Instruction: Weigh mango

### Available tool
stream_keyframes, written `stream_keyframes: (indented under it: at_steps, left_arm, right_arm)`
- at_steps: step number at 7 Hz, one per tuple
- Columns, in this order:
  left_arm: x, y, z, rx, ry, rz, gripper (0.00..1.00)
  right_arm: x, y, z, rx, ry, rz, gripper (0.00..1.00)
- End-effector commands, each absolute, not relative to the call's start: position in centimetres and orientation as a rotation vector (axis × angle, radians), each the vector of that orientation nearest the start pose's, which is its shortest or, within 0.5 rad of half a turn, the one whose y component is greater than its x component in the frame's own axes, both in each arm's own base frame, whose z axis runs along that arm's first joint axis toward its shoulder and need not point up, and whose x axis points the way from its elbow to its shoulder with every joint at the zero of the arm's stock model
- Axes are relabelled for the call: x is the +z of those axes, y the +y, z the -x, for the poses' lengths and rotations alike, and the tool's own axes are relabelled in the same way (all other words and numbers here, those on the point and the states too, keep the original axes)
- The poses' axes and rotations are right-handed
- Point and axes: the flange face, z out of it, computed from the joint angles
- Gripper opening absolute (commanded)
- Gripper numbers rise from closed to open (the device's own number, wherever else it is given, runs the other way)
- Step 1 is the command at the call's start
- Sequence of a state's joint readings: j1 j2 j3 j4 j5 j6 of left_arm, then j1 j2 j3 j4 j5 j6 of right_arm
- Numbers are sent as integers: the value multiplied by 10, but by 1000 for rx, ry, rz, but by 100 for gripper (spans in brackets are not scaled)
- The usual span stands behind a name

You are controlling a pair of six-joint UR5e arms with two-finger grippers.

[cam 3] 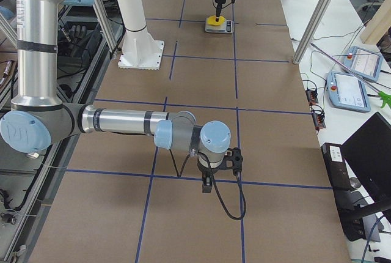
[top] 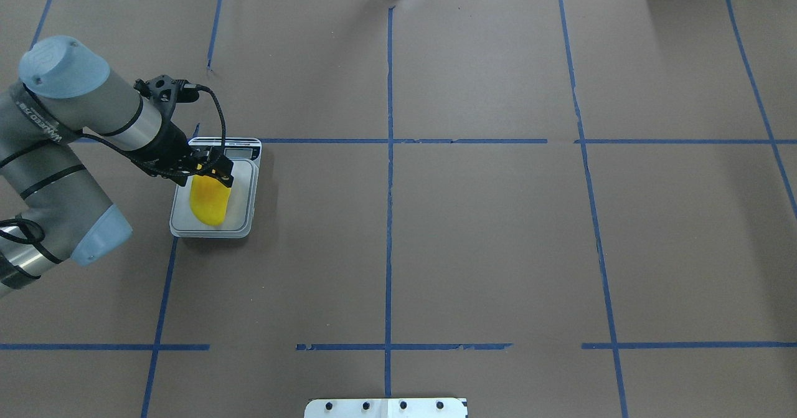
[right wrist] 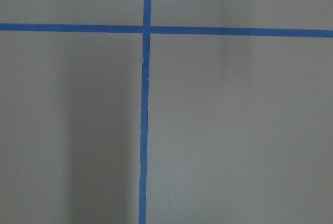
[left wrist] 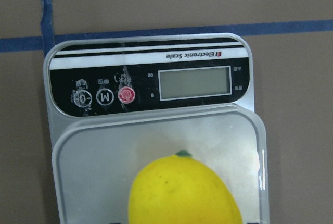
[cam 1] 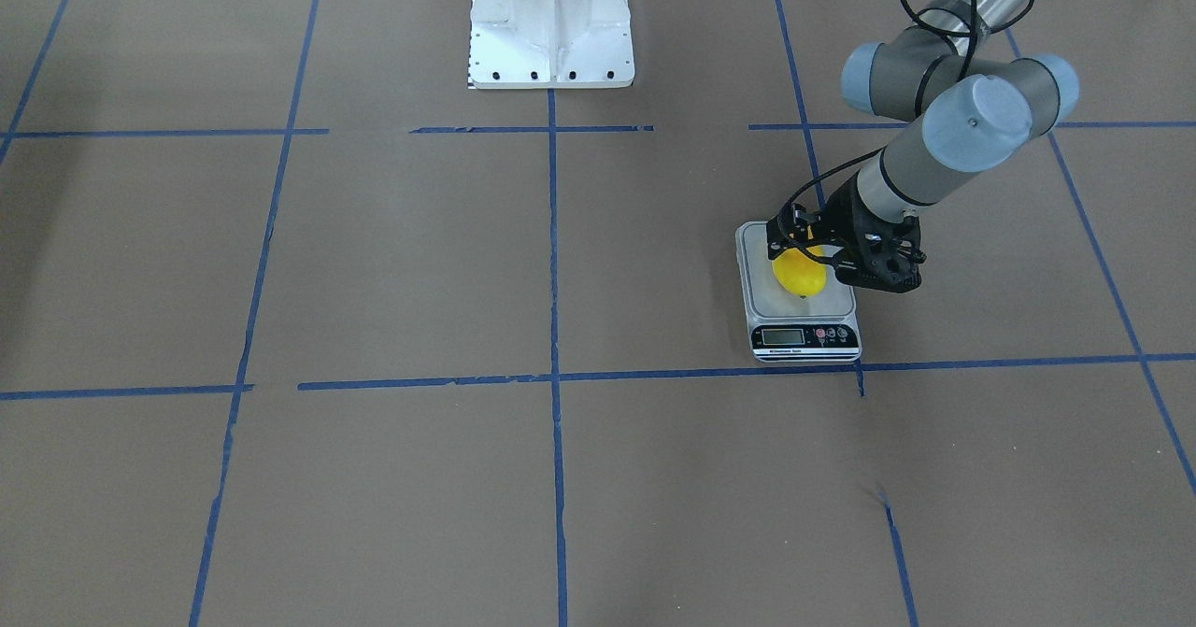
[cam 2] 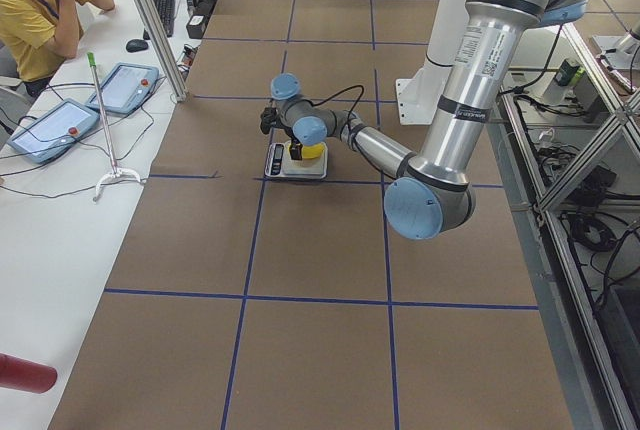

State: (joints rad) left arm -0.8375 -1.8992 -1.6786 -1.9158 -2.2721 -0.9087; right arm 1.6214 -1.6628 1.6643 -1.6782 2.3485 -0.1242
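The mango (cam 1: 800,274) is bright yellow and lies on the white platform of a small digital scale (cam 1: 805,335). In the overhead view the mango (top: 208,201) lies lengthwise on the scale (top: 244,184). My left gripper (top: 213,172) reaches down over the mango's far end, with its fingers wide open. The left wrist view shows the mango (left wrist: 182,193) close below and the scale's blank display (left wrist: 195,83). My right gripper (cam 3: 208,183) shows only in the exterior right view, low over the paper; it is wide open.
Brown paper with a blue tape grid (top: 389,141) covers the table. The robot's white base (cam 1: 551,24) stands at mid-table. An operator (cam 2: 35,10) sits at a side desk with tablets. The right wrist view shows only paper and a tape crossing (right wrist: 145,28).
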Motion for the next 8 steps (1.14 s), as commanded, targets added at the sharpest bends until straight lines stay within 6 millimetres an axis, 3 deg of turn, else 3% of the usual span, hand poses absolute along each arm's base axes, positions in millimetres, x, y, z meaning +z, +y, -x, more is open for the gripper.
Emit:
stream_keyframes:
  at_steps: [1, 2, 3, 4, 5, 6, 7, 8]
  left_arm:
    - [388, -518, -274, 52, 998, -120, 100]
    - [425, -510, -227, 123, 954, -172, 100]
    - [482, -501, -162, 179, 883, -220, 100]
    - [537, -493, -76, 204, 809, -274, 100]
    - [584, -488, -10, 218, 772, -250, 100]
    - [615, -490, 53, 218, 741, -201, 100]
    - [627, -484, 105, 172, 735, -177, 100]
    - [635, -466, 115, 115, 780, -133, 100]
  right_arm:
    - [666, -441, -86, -29, -783, 31, 100]
    - [666, -441, -86, -29, -783, 32, 100]
    - [666, -441, -86, -29, -783, 32, 100]
    - [666, -441, -86, -29, -783, 32, 100]
    - [666, -441, -86, -29, -783, 32, 100]
    - [666, -441, -86, -29, -783, 32, 100]
    - [666, -441, -86, -29, -783, 32, 100]
    - [666, -441, -86, -29, -783, 32, 100]
